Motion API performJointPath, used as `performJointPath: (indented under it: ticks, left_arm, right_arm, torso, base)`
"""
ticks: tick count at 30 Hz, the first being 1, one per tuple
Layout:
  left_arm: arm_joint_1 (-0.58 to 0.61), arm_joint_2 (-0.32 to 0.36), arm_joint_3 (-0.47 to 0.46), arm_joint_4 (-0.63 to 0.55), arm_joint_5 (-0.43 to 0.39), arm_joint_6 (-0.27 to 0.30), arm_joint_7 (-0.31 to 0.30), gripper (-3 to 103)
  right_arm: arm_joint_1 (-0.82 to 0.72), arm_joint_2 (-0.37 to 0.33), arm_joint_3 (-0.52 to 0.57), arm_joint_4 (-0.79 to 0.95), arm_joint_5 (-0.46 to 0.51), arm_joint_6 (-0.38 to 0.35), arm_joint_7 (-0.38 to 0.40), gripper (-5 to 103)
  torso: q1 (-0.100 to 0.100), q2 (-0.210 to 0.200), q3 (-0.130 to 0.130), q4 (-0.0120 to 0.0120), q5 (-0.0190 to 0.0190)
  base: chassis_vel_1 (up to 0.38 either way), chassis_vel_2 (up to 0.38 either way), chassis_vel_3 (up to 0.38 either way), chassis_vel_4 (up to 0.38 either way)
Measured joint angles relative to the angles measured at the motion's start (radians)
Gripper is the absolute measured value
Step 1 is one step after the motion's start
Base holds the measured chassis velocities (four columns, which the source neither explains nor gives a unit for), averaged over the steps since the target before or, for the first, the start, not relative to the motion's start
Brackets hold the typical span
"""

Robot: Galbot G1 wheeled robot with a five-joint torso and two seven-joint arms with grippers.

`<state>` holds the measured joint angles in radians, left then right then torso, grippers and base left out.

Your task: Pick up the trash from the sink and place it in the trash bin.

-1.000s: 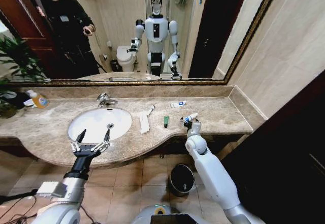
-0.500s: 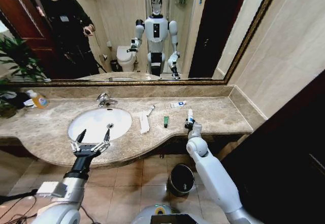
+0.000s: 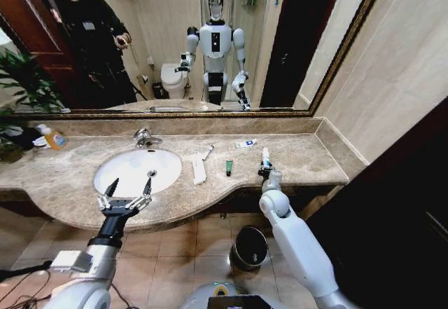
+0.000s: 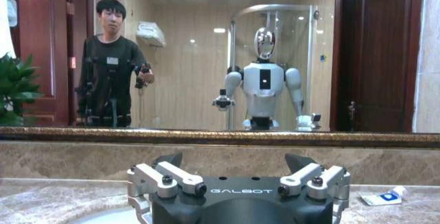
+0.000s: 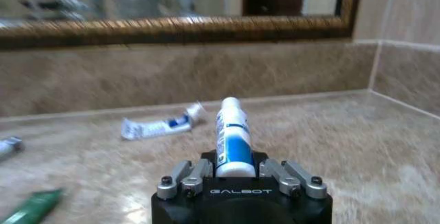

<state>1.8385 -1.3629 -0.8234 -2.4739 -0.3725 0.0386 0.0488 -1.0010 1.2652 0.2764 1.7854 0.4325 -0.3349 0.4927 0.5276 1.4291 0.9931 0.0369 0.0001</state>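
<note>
Head view takes in the bench (image 3: 294, 156) with its sink (image 3: 133, 169) towards the left end, and on the floor below the front edge the bin (image 3: 250, 247). The left gripper (image 3: 126, 195) hovers over the sink's front rim, fingers spread wide and empty. The right gripper (image 3: 267, 172) is near the bench's front edge towards the right end, fingers clamped on the bottle (image 3: 265, 157), which stands up out of them. Only the bottle's base seems pinched, so it could pivot or slip free on the swing down to the bin, and the bin's mouth is small enough to miss. A packet (image 3: 199, 168), tube (image 3: 228, 167), sachet (image 3: 244, 143) and stick (image 3: 207, 152) lie mid-bench; a low sweep of the arm might knock them off.
</note>
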Motion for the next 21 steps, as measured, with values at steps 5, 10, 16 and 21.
performJointPath:
  ticks: [5,10,16,21]
  left_arm:
    - [0.0,0.0,0.0,0.0,0.0,0.0,0.0,100]
    - [0.0,0.0,0.0,0.0,0.0,0.0,0.0,100]
    - [0.0,0.0,0.0,0.0,0.0,0.0,0.0,100]
    - [0.0,0.0,0.0,0.0,0.0,0.0,0.0,100]
  right_arm:
    - [-0.13,-0.067,0.065,0.152,0.006,0.057,-0.193,30]
    - [-0.233,-0.098,0.133,0.238,0.005,0.095,-0.293,30]
    - [-0.33,-0.117,0.204,0.286,0.024,0.161,-0.404,30]
    - [-0.416,-0.105,0.253,0.291,0.022,0.218,-0.537,30]
  torso:
    - [0.0,0.0,0.0,-0.0001,0.0]
    - [0.0,0.0,0.0,-0.0002,0.0002]
    - [0.0,0.0,0.0,-0.0001,0.0001]
    - [0.0,0.0,0.0,0.0,0.0]
  base:
    - [0.0,0.0,0.0,0.0]
    - [0.0,0.0,0.0,0.0]
    - [0.0,0.0,0.0,0.0]
    - [0.0,0.0,0.0,0.0]
